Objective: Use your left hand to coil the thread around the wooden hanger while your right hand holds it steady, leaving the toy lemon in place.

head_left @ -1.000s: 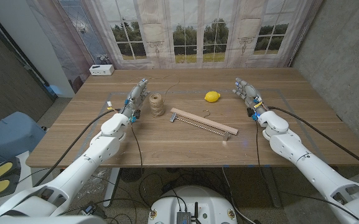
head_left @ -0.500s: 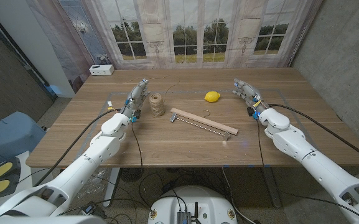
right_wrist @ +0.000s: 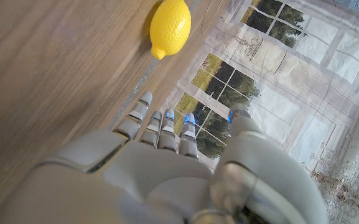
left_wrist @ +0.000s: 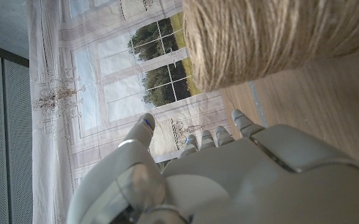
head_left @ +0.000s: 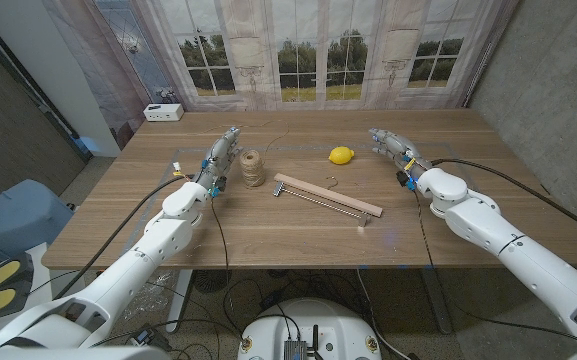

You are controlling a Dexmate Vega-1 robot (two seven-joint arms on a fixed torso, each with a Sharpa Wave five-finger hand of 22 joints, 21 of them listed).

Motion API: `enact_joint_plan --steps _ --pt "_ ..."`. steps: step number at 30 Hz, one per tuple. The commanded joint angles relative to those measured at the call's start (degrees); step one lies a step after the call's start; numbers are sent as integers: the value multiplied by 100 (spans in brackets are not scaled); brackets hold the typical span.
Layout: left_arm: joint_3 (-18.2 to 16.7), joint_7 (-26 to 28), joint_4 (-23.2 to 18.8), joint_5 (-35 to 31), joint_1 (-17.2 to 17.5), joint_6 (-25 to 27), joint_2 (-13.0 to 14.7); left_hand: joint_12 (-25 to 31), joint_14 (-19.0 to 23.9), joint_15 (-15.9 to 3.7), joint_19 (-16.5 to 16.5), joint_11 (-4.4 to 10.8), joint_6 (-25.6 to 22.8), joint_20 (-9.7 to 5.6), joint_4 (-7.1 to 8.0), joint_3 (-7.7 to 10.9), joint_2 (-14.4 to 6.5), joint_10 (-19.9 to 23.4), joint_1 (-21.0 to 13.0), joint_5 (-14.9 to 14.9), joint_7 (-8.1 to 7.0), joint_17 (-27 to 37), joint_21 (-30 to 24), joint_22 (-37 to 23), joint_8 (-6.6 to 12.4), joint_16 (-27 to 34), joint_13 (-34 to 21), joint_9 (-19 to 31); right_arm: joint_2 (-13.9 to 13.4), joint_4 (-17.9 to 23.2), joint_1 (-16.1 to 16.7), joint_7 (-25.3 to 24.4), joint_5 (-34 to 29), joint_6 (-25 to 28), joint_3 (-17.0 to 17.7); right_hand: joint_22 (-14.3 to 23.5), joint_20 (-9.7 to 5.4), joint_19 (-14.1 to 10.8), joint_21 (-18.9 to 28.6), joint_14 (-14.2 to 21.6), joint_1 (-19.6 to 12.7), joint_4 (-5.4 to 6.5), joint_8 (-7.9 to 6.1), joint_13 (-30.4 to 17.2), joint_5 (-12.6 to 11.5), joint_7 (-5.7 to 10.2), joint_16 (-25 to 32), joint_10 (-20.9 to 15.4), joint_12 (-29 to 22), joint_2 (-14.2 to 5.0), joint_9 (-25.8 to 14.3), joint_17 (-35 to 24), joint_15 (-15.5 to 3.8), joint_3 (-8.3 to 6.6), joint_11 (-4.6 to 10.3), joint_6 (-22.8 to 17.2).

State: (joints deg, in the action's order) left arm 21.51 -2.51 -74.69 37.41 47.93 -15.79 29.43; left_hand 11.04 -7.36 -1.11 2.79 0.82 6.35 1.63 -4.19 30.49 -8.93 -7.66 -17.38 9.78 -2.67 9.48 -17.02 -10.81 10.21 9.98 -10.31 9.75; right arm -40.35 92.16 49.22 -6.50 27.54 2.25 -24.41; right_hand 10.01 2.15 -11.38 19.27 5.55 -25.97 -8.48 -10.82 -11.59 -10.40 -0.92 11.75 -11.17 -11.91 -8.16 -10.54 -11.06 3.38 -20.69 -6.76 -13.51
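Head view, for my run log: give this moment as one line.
left hand: open, beside twine spool | right hand: open, near lemon | hanger: untouched on table

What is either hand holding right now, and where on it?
Nothing. The left hand is open beside the twine spool; the right hand is open, apart from the wooden hanger.

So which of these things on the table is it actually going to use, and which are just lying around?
For the job:
- spool of thread
- wooden hanger
- left hand, empty, beside the spool
- right hand, empty

Just there:
- toy lemon, to be left alone
- white box at the table's far corner
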Motion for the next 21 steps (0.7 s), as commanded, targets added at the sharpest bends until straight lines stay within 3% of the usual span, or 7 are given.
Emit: enact_joint_plan --steps 1,3,6,9,10,14,21 --pt "6 -55 24 28 -2 -6 5 26 -48 22 27 -32 -22 37 -40 -3 35 -58 -17 26 12 19 -1 -10 40 18 -16 19 -496 1013 -32 -506 -712 1227 -237 11 -1 -94 -36 198 -204 -90 -77 -15 -55 -83 81 -217 -92 26 -10 12 -73 -112 30 -210" --pt "4 -63 25 32 1 -14 5 26 -45 31 27 -29 -23 42 -41 -4 36 -57 -15 26 12 19 1 -10 39 19 -17 19 -569 1197 -88 -642 -968 1544 -347 10 -62 -202 -53 441 -426 -176 -95 -22 -73 -152 132 -374 -128 89 -14 25 -142 -186 90 -308" --pt "3 -68 18 33 9 -19 8 27 -46 31 26 -35 -25 44 -42 -5 38 -55 -13 26 12 20 4 -11 38 19 -17 19 -635 1614 -223 -990 -1501 2399 -597 28 -159 -644 -28 1062 -1597 -275 -184 -113 -124 -185 286 -827 -261 194 -48 -49 -387 -682 131 -669" --pt "3 -66 8 32 16 -18 13 30 -51 29 25 -47 -27 45 -43 -6 38 -47 -10 26 11 21 6 -11 37 18 -17 20 -720 1857 -375 -926 -1767 2912 -780 35 -177 -851 9 1281 -2022 -268 -230 -170 -167 -101 351 -990 -338 227 -61 -107 -475 -919 295 -887" --pt "2 -63 6 34 18 -18 11 30 -51 28 25 -39 -28 47 -44 -6 37 -48 -9 26 10 21 8 -11 36 18 -17 20 -741 1927 -417 -916 -1863 3049 -843 36 -171 -848 0 1245 -2026 -236 -218 -180 -150 -77 339 -947 -324 272 -62 -125 -495 -911 291 -882" --pt "9 -86 -5 35 15 2 27 30 -55 25 25 -36 -28 48 -46 -6 36 -50 -8 26 11 21 11 -11 34 17 -17 20 -815 2181 -519 -866 -2181 3439 -1031 52 -92 -775 -87 885 -1575 35 -43 -228 15 -59 271 -657 -197 659 -57 -279 -412 -501 266 -541" --pt "17 -116 -10 42 9 19 37 27 -58 24 24 -41 -30 52 -50 -7 35 -57 -4 27 8 22 18 -12 31 17 -17 21 -899 2568 -659 -750 -2641 4061 -1291 58 -72 -739 -124 819 -1287 159 -32 -242 1 -49 268 -644 -184 763 -56 -323 -386 -316 275 -489"
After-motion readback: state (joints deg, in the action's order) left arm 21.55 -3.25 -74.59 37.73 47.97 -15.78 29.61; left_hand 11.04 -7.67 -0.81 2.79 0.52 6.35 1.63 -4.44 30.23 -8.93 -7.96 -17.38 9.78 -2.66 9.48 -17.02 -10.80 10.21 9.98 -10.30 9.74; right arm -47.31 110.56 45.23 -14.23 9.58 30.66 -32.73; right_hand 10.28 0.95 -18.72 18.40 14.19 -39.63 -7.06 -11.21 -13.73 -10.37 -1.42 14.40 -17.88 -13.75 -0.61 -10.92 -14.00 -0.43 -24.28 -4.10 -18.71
